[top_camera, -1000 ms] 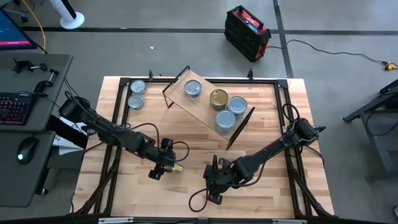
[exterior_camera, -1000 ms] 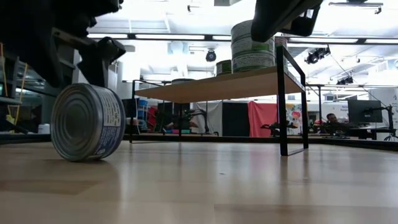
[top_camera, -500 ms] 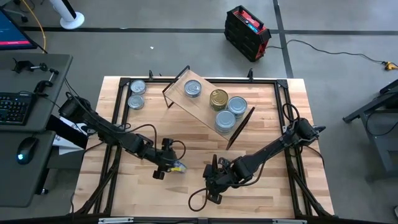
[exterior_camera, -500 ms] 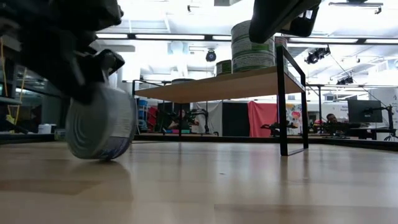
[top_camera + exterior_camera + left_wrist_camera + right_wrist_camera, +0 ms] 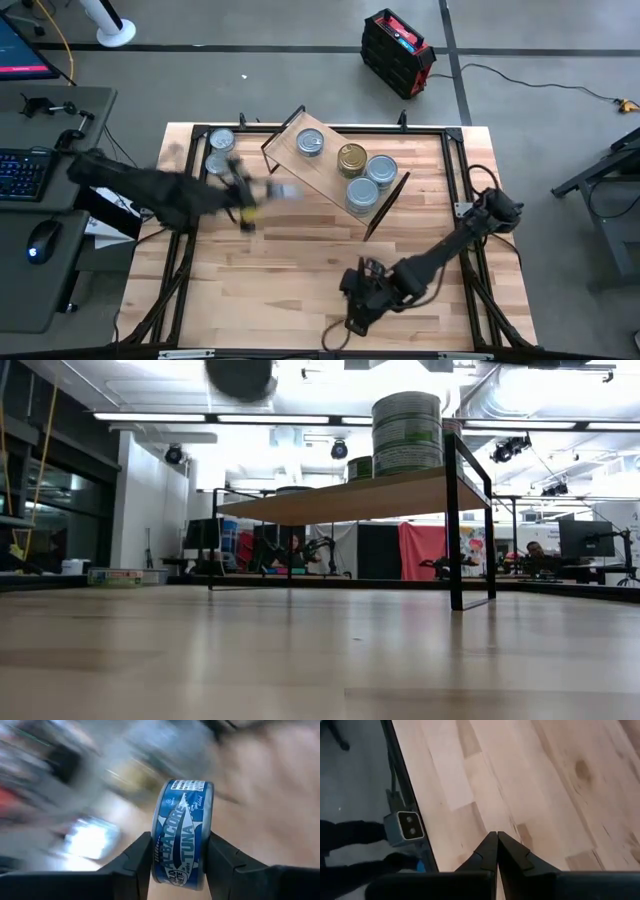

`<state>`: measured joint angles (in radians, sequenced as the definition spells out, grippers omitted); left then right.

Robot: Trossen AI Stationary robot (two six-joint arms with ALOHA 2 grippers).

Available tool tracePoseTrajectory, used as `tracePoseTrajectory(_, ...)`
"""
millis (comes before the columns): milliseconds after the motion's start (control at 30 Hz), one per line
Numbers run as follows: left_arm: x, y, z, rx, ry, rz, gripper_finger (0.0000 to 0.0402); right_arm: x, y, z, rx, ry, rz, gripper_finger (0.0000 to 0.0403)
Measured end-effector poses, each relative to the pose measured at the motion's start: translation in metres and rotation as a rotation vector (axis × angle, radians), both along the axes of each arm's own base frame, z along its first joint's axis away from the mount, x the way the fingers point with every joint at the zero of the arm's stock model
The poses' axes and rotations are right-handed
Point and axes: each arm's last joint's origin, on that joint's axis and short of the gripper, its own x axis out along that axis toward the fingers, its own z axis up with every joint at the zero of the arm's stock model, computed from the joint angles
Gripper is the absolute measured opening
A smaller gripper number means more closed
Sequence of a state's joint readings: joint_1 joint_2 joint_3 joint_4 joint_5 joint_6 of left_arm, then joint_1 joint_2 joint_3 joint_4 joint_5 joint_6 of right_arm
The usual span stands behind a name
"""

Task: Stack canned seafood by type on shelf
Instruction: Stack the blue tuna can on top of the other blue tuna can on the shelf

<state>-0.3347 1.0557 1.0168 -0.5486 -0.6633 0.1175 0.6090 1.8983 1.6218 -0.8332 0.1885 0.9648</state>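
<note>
A blue-labelled tuna can (image 5: 182,835) is in the air left of the shelf (image 5: 322,170), with my left gripper (image 5: 268,191) shut on it; both are blurred in the high view. The shelf, a slanted light-wood board on black legs, carries three silver-topped cans (image 5: 311,143) and one gold-topped can (image 5: 351,158). In the low view, a stack of cans (image 5: 405,430) stands on the shelf's right end. Two more silver cans (image 5: 219,150) stand on the table's far left. My right gripper (image 5: 360,292) hovers shut over the table's near middle. My left gripper pinches the tuna can by its two flat ends (image 5: 156,845), one finger (image 5: 137,860) on each, so the label wall faces the wrist camera. The fingers come from the table's left, nearly level. The can stands on edge, lifted clear of the table.
Bare plank table lies between the shelf and the near edge. A black frame runs around the table top (image 5: 452,150). A desk with a keyboard (image 5: 25,175) stands left of the table, and a black-and-red case (image 5: 398,52) sits on the floor beyond it.
My left gripper has closed on the can that stood on edge on the table's near left. It has lifted the can clear and swung it fast up and toward the far edge, next to the shelf's left end. My right gripper has drifted slightly toward the right edge.
</note>
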Motion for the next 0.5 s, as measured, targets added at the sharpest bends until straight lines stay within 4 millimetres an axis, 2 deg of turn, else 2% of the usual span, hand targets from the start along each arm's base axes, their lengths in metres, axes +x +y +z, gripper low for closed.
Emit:
tracePoseTrajectory(67, -0.010, 0.020, 0.026, 0.122, -0.124, 0.095, 0.0117, -0.008, 0.005, 0.005, -0.016, -0.018, -0.036, 0.0000)
tracePoseTrajectory(167, -0.009, 0.052, 0.041, 0.285, -0.142, 0.172, 0.0117, -0.017, 0.009, 0.007, -0.040, -0.019, -0.086, 0.0000)
tracePoseTrajectory(267, 0.012, 0.082, 0.023, 0.390, 0.037, 0.120, 0.0117, -0.021, 0.009, 0.005, -0.054, 0.008, -0.120, 0.0000)
tracePoseTrajectory(400, 0.046, 0.118, -0.017, 0.529, 0.354, 0.079, 0.0117, -0.023, 0.008, 0.004, -0.050, 0.020, -0.153, 0.0000)
tracePoseTrajectory(500, 0.065, 0.133, -0.030, 0.591, 0.399, 0.096, 0.0117, -0.022, 0.008, 0.004, -0.035, 0.021, -0.181, 0.0000)
